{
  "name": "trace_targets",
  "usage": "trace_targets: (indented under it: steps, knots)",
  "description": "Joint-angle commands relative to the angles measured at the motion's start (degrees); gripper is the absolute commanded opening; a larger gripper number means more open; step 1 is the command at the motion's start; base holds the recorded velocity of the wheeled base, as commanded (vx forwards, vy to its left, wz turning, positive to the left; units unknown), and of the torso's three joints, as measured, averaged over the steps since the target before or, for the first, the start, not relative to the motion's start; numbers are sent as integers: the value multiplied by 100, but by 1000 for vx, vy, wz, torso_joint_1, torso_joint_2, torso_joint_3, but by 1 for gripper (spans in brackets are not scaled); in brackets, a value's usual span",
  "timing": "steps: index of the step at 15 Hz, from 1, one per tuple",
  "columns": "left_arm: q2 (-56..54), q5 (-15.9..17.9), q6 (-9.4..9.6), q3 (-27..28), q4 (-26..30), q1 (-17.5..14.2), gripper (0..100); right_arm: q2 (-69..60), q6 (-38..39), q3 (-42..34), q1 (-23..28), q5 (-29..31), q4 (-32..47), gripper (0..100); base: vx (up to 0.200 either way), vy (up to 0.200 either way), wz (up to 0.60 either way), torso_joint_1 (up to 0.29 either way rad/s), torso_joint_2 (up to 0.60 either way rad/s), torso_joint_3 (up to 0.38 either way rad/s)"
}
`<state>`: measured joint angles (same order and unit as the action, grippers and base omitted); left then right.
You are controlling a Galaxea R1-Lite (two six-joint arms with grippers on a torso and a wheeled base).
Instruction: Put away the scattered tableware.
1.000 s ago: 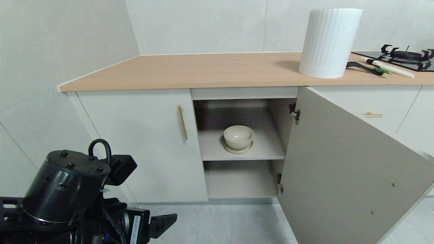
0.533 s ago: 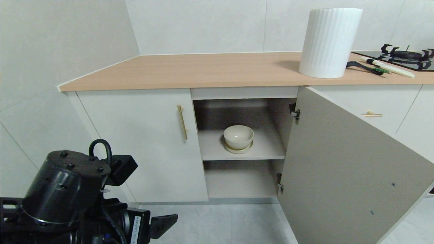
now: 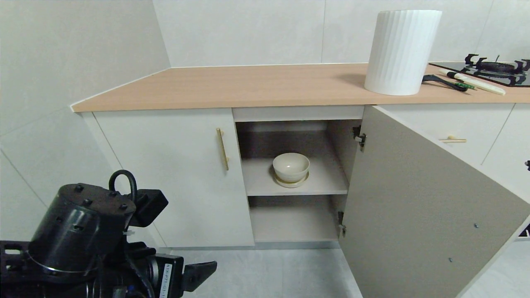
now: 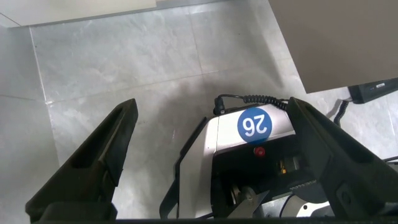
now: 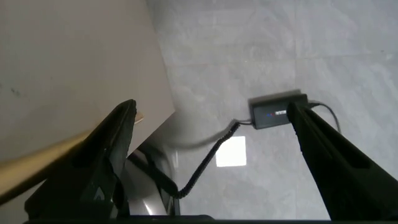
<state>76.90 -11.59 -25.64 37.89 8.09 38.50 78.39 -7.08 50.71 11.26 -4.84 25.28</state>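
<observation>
A cream bowl point(image 3: 291, 166) rests on a small plate point(image 3: 292, 183) on the middle shelf point(image 3: 327, 182) of the open cabinet. Its door point(image 3: 414, 198) stands swung out to the right. My left arm point(image 3: 83, 231) sits low at the left, well away from the cabinet. The left gripper point(image 4: 211, 107) hangs open over the floor with nothing between its fingers. My right gripper point(image 5: 211, 107) is open too and holds nothing. It hovers above the floor just beside the cabinet door point(image 5: 74, 68), near a brass-coloured bar point(image 5: 56, 155) along the door's edge.
A tall white ribbed container point(image 3: 401, 51) stands on the wooden counter point(image 3: 248, 85), with utensils point(image 3: 472, 82) and a stove grate point(image 3: 497, 66) to its right. The left door point(image 3: 174, 174) is closed. A black adapter point(image 5: 277, 112) and its cable lie on the floor.
The open cabinet door has swung slightly inward, and a bit of the right arm now shows at the head view's right edge. The left arm and the bowl are unmoved.
</observation>
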Motion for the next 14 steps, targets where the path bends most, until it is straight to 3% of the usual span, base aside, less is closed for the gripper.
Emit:
trace_targets:
  steps: [1, 6, 10, 14]
  knots:
    - [9, -1, -3, -1, -1, 0, 100, -7, 5, -18, -186, -184, 3, 100, 0, 0, 0, 0, 0, 0]
    - [9, -1, -3, -1, -1, 0, 100, -43, 40, -369, -889, -202, -287, 100, 0, 0, 0, 0, 0, 0]
    - [9, -1, -3, -1, -1, 0, 100, -25, 506, -905, -1830, -193, -1113, 100, 0, 0, 0, 0, 0, 0]
    - [9, -1, -3, -1, -1, 0, 100, 10, 752, -1178, -2199, -184, -1729, 100, 0, 0, 0, 0, 0, 0]
